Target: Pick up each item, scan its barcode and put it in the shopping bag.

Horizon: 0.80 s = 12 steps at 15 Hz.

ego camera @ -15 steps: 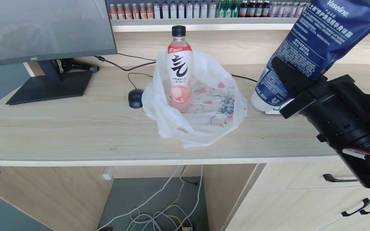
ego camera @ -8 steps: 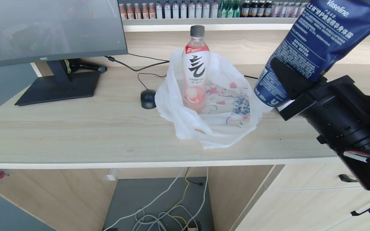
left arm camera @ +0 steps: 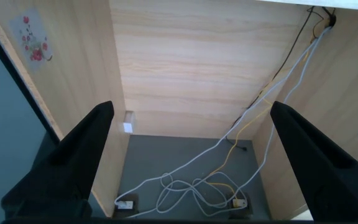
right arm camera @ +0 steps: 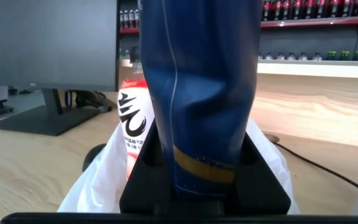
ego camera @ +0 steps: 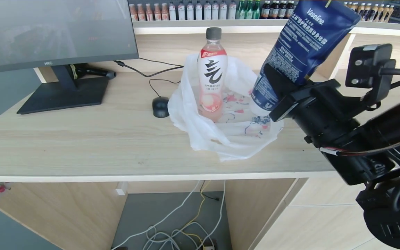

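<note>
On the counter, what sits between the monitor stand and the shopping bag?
A black mouse with its cable, close beside the shopping bag; the head view shows it on the counter.

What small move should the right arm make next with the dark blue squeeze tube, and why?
Probably lower the dark blue squeeze tube into the white plastic shopping bag before opening. The right gripper holds it cap-down above the bag's right side, beside the pink drink bottle standing inside.
</note>
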Tool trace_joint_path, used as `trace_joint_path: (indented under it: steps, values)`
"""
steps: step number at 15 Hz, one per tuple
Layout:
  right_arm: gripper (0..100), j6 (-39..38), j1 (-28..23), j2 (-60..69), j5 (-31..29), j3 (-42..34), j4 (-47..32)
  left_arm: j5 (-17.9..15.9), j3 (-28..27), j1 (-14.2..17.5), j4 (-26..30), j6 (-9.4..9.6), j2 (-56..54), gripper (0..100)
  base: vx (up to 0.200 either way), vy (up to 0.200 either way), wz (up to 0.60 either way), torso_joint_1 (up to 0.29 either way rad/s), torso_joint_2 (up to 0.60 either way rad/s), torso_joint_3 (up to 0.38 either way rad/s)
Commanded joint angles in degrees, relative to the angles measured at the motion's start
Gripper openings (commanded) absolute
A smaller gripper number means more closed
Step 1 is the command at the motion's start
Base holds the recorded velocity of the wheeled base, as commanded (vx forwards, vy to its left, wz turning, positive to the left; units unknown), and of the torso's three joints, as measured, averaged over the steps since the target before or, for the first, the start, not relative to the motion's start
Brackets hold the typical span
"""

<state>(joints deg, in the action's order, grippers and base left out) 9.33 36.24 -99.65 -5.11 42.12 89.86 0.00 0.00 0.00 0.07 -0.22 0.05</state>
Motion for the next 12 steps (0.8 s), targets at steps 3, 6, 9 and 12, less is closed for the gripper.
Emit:
trace_joint_path:
  steps: [3,6,9,12]
  values:
    - [0,-0.1,-2.1,-9.5,0.0,5.8,0.1,0.0,0.0,0.0,-0.1,-0.04,0.0,100,0.000,0.000,0.00,0.000,0.00,0.000]
    - [0,-0.1,-2.5,-15.0,0.0,10.6,0.1,0.0,0.0,0.0,0.0,-0.04,0.0,100,0.000,0.000,0.00,0.000,0.00,0.000]
    - [0,-0.1,-4.8,-17.2,0.0,11.1,0.1,0.0,0.0,0.0,0.0,-0.04,0.0,100,0.000,0.000,0.00,0.000,0.00,0.000]
    - [0,-0.1,-6.4,-17.2,0.0,10.9,0.1,0.0,0.0,0.0,-0.1,-0.04,0.0,100,0.000,0.000,0.00,0.000,0.00,0.000]
